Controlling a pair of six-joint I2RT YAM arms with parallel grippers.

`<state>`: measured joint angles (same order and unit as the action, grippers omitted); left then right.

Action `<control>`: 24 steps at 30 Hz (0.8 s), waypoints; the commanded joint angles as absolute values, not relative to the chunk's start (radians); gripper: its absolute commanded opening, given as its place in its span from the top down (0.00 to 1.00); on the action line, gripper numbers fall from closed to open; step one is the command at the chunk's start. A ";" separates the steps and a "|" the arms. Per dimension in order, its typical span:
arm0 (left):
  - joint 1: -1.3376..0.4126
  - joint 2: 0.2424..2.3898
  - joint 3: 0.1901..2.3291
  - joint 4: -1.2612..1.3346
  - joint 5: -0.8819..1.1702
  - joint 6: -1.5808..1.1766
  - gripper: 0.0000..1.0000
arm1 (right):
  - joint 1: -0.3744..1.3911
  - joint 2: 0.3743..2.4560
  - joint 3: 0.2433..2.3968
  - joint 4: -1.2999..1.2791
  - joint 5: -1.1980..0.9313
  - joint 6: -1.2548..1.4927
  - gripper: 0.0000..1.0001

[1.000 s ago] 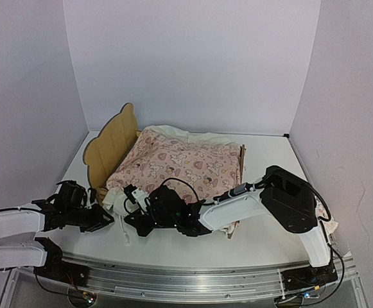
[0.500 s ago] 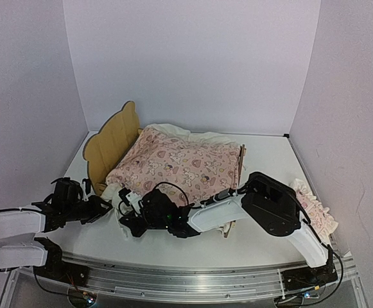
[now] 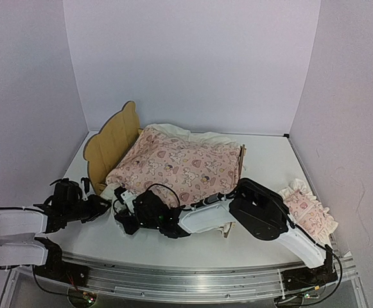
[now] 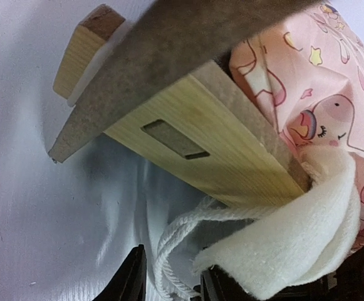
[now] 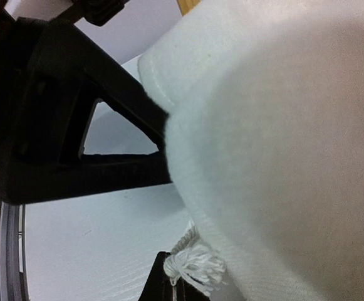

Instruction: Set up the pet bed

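Likely tidying cream blanket point(image 4: 294, 244) at near headboard corner of pet bed point(image 3: 112, 138). Right tool point(image 3: 122, 215) pinches it, left tool point(image 4: 172, 282) half-spread beside. Next: tuck it inside frame.

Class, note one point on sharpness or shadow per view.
Top view: even light, sharp. Left wrist view: the bed frame casts a shadow on the table. Right wrist view: the white cloth is too close, blurred.

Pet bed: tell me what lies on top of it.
A pink quilt covers the pet bed, with a cream blanket showing beneath its edges. The bed's base is covered and cannot be seen.
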<state>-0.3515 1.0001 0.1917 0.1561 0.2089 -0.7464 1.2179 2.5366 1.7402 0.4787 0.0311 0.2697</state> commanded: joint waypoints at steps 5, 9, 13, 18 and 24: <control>-0.347 1.104 0.196 0.353 0.213 -0.672 0.69 | 1.216 2.587 1.805 0.563 0.013 0.305 1.00; -0.347 1.139 0.184 0.446 0.257 -0.658 0.71 | 1.216 2.593 1.806 0.566 0.009 0.311 1.00; -0.347 1.157 0.178 0.492 0.312 -0.644 0.71 | 1.217 2.590 1.800 0.568 0.008 0.310 1.00; -0.347 1.168 0.169 0.522 0.361 -0.678 0.71 | 1.216 2.587 1.790 0.591 -0.013 0.326 1.00; -0.357 1.202 0.157 0.528 0.271 -0.687 0.68 | 1.207 2.562 1.751 0.637 0.000 0.364 1.00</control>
